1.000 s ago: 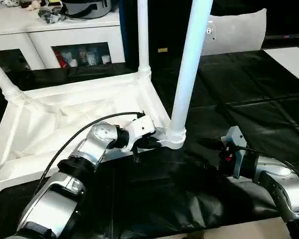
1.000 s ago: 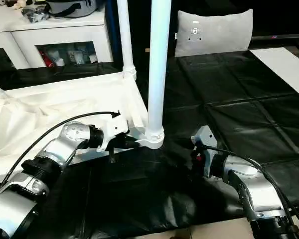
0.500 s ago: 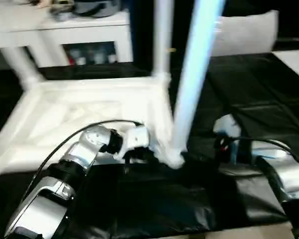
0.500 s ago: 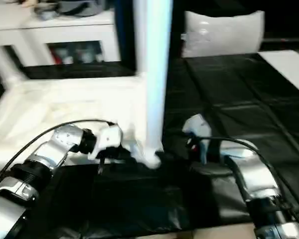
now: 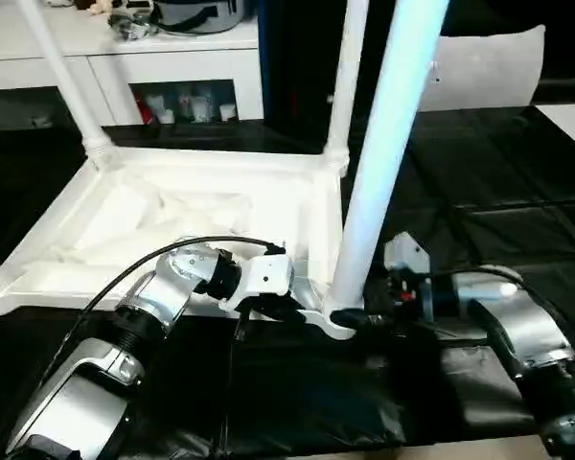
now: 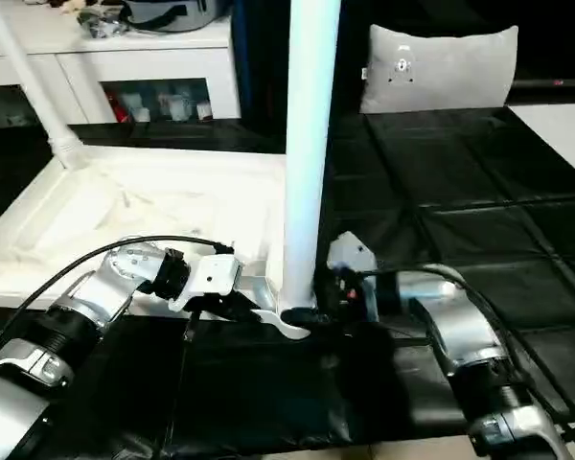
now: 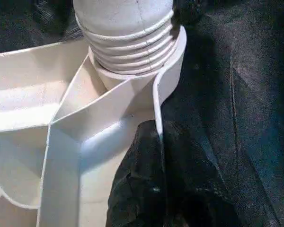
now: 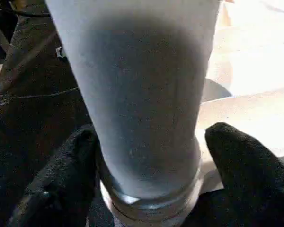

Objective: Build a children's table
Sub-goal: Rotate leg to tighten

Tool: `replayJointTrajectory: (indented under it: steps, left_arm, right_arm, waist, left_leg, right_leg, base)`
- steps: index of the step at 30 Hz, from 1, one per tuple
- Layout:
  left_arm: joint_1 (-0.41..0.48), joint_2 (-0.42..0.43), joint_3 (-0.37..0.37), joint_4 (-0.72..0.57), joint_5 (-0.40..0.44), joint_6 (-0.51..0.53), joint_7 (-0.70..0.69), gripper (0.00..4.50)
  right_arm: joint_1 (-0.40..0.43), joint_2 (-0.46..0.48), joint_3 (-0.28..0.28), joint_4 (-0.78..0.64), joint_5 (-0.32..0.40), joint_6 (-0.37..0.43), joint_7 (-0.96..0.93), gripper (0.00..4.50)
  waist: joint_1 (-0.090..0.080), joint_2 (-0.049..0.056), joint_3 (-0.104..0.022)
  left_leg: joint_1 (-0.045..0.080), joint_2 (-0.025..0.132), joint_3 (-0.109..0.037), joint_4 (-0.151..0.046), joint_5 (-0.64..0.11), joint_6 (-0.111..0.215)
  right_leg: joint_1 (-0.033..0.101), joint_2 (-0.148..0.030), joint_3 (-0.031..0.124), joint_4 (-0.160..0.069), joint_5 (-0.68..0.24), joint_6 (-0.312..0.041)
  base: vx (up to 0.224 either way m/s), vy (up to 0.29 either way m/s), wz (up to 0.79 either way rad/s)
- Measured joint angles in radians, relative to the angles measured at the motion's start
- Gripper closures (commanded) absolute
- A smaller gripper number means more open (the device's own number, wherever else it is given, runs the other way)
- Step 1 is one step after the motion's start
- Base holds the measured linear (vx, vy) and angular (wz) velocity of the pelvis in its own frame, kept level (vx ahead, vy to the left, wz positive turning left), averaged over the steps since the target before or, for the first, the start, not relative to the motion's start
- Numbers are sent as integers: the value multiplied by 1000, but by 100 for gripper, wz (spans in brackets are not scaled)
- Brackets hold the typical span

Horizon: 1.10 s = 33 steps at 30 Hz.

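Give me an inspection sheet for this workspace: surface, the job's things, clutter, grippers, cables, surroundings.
Surface: black cover, creased, under the work.
Job's things: table top lies underside up; near leg stands in its corner socket; two more legs stand in the far corners.
Clutter: nothing seen on the cover.
Grippers: left gripper shut on the table top's edge beside the socket; right gripper has a finger on each side of the near leg's base, contact unclear.
Cables: black cable arches over the left forearm.
Surroundings: white cabinet with glass doors behind; grey cushion at the back.
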Motion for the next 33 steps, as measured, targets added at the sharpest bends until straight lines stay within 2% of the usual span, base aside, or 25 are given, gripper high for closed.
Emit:
replayJointTrajectory:
  steps: [7,10,14,18,20,23,26,28,33]
  left_arm:
    - [0,2,1,0,-2,2,0,450]
    - [2,1,5,-3,-10,17,2,450]
    - [16,-24,30,-36,-4,125,80,450]
    - [18,-55,73,-53,4,277,190,450]
    - [17,-107,105,-63,11,374,293,450]
    - [12,-188,133,-69,21,470,437,450]
    - [12,-230,138,-82,29,509,512,450]
    - [13,-242,137,-92,39,521,541,450]
    - [15,-245,120,-115,43,524,546,450]
  right_arm:
    - [-3,10,-1,20,13,2,18,164]
    - [-1,17,-5,19,15,11,13,175]
    - [31,71,-55,-2,23,64,-94,178]
    - [36,166,-93,0,-4,93,-308,180]
    - [11,221,-129,34,-21,107,-439,180]
    - [-31,277,-171,79,-49,125,-600,180]
    - [-51,298,-183,89,-69,141,-683,180]
    - [-57,306,-182,94,-79,135,-711,125]
    - [-41,316,-189,96,-82,119,-729,72]
  waist:
    - [-1,0,0]
    - [-1,0,0]
    - [-5,0,0]
    - [-36,0,0]
    - [-61,-1,0]
    - [-87,-1,0]
    - [-97,0,-1]
    - [-96,0,-1]
    - [-82,1,-1]
  left_leg:
    - [0,0,0,0,0,0]
    - [0,0,0,0,0,0]
    - [2,0,0,1,0,0]
    - [3,0,0,1,1,-1]
    - [3,0,0,3,1,-1]
    - [3,0,0,4,1,-1]
    - [3,0,0,3,1,-1]
    - [3,0,-1,2,1,-1]
    - [-2,1,-1,2,0,-1]
  right_leg:
    - [0,0,0,1,0,0]
    - [0,0,0,1,0,0]
    - [0,0,0,2,0,0]
    - [0,0,1,2,-4,6]
    - [0,0,2,1,-4,6]
    - [-1,0,2,0,-4,6]
    - [-2,0,1,1,-4,6]
    - [-2,0,0,1,-4,6]
    - [-5,1,0,1,0,0]
  base:
    - [0,0,0]
    - [0,0,0]
    - [0,0,0]
    - [0,0,0]
    - [0,0,0]
    - [0,0,0]
    - [0,0,0]
    - [0,0,0]
    - [0,0,0]
